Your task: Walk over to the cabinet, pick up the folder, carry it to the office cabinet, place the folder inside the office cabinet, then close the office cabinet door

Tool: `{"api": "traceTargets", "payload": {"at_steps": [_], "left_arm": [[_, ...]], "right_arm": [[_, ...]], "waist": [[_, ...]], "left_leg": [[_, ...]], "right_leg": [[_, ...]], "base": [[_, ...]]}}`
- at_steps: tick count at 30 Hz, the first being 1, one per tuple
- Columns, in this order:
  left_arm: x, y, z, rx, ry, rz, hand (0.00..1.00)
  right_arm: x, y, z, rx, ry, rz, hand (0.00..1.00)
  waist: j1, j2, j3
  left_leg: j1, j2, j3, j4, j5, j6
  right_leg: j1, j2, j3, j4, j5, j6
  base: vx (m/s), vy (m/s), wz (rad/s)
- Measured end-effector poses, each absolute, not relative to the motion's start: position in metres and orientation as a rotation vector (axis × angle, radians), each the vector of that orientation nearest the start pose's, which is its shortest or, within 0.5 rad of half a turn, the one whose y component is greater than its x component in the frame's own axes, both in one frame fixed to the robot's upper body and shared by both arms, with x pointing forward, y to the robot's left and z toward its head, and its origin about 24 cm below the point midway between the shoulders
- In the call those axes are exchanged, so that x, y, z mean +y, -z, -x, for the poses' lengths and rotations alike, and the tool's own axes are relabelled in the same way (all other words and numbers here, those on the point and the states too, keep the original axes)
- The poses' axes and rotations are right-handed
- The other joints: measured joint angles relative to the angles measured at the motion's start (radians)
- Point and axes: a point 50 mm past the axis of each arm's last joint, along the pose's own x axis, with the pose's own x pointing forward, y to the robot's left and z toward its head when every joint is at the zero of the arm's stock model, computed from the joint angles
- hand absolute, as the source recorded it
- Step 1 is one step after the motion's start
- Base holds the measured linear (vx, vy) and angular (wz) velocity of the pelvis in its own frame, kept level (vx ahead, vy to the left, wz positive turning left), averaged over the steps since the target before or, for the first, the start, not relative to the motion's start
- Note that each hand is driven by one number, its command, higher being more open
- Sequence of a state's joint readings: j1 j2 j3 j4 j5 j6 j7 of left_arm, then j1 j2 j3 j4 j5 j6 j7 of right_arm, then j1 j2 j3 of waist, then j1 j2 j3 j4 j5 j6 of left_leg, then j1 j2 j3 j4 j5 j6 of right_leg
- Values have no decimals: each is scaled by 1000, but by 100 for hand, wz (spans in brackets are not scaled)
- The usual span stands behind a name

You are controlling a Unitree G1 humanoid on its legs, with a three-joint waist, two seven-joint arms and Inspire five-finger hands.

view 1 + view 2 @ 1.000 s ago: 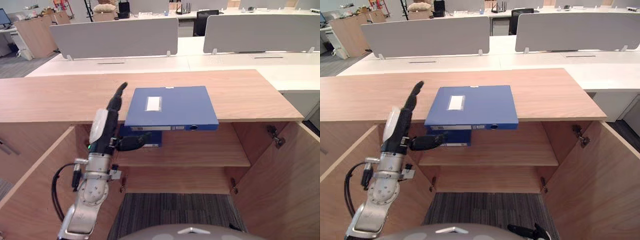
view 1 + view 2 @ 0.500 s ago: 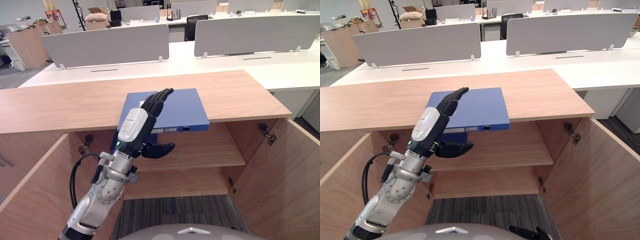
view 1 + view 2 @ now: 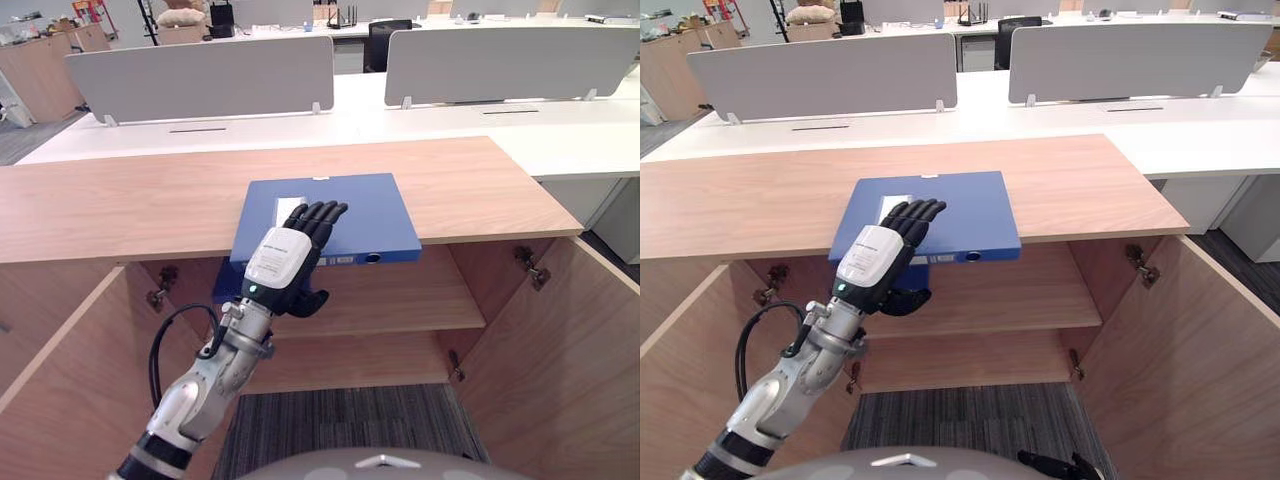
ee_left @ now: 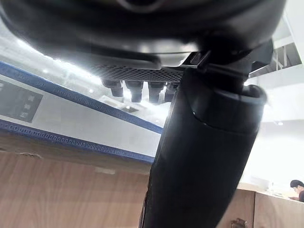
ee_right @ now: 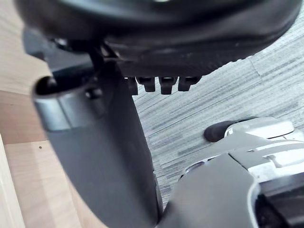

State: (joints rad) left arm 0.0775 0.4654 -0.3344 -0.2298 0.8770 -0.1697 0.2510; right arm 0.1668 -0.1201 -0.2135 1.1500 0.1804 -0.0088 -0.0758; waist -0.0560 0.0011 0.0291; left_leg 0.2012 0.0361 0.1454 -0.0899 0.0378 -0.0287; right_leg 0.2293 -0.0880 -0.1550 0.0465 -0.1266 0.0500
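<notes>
Since second ago: left hand (image 3: pixel 282 262) swung from beside folder's left edge to over its near-left corner. Right hand (image 5: pixel 104 142) idle low over carpet (image 5: pixel 213 95), fingers slack, holding nothing. Left hand fingers straight atop blue folder (image 3: pixel 370 215), thumb beneath overhanging front edge, apparently not yet clamped. Folder flat on cabinet top (image 3: pixel 120 205), front edge jutting past it; doors open, shelf (image 3: pixel 400 305) below. Grey dividers (image 3: pixel 200 75) behind. Step: picking up folder. Next likely: squeeze thumb to fingers, draw folder off, lift level.
</notes>
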Motion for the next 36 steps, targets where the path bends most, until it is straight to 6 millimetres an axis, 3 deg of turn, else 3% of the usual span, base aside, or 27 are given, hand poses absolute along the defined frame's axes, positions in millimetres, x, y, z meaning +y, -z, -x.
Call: {"api": "traceTargets", "payload": {"at_steps": [7, 23, 32, 36], "left_arm": [[133, -72, -223, -507, 175, -1198, 0], [135, -85, -230, -557, 37, -1153, 0], [127, -97, -218, -546, 1, -917, 0], [107, -116, -207, -615, 58, -680, 0]], "right_arm": [[-224, 170, -31, 1268, 488, -131, 100], [-224, 170, -32, 1265, 493, -144, 100], [-220, 170, -36, 1260, 457, -129, 100], [-219, 170, -37, 1253, 461, -141, 100]], "waist": [[-4, -2, 1], [-10, 2, 1], [-10, 5, 0], [-10, 10, -3]], "left_leg": [[0, 0, 3, -4, -2, -1], [0, 0, 21, -4, -15, -2], [1, 0, 37, 1, -24, -1], [0, 0, 45, 1, -28, 0]], "right_leg": [[0, 0, 4, -6, 3, -1], [0, 0, 23, -27, 11, 2], [-2, -1, 40, -31, 12, 3], [-8, -1, 50, -28, 12, 3]], "base": [[0, 0, 0], [-2, -3, -2], [5, -3, -5], [-16, -3, -7]]}}
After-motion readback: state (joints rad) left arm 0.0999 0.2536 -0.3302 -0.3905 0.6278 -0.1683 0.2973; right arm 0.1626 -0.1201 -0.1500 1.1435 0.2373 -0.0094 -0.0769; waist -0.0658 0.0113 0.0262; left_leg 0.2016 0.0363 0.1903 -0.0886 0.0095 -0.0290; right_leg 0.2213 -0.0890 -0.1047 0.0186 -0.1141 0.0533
